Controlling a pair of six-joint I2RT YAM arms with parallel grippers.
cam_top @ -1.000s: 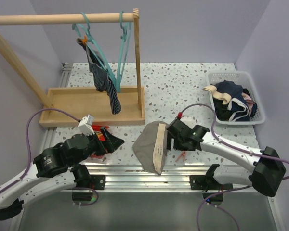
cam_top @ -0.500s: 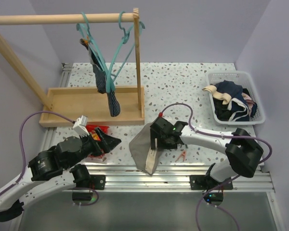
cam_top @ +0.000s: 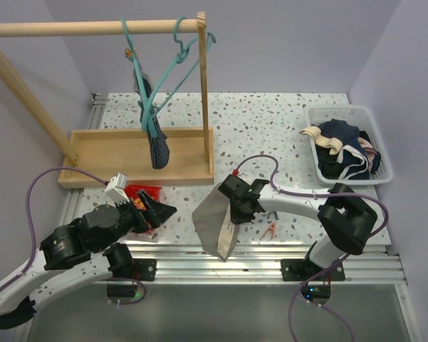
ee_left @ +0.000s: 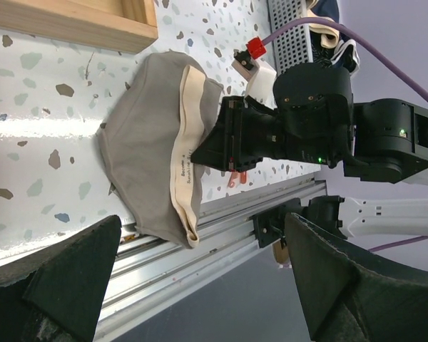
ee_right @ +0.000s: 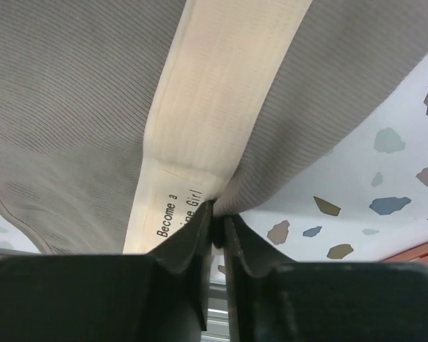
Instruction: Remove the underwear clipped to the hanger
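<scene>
The grey-beige underwear (cam_top: 210, 217) lies bunched on the table near the front rail, also seen in the left wrist view (ee_left: 146, 149). My right gripper (cam_top: 233, 206) is shut on its cream waistband (ee_right: 214, 92), the jaws pinching a fold of cloth (ee_right: 215, 221). The dark navy striped underwear (cam_top: 155, 142) hangs from a teal hanger (cam_top: 160, 78) on the wooden rail, held by an orange clip (cam_top: 130, 53). My left gripper (cam_top: 160, 210) stands open and holds nothing, high over the table left of the grey pair; its fingers (ee_left: 64, 285) frame the rail.
A wooden rack with a tray base (cam_top: 100, 153) stands at the back left. A white basket (cam_top: 381, 174) of clothes sits at the right. Red clips (cam_top: 141, 192) lie by the left gripper, and a small orange clip (cam_top: 271, 229) lies right of the grey pair.
My right gripper has slid left and closed on the grey underwear's waistband, bunching the cloth. The hanger with the navy pair has swung and turned edge-on. The left gripper stays open.
</scene>
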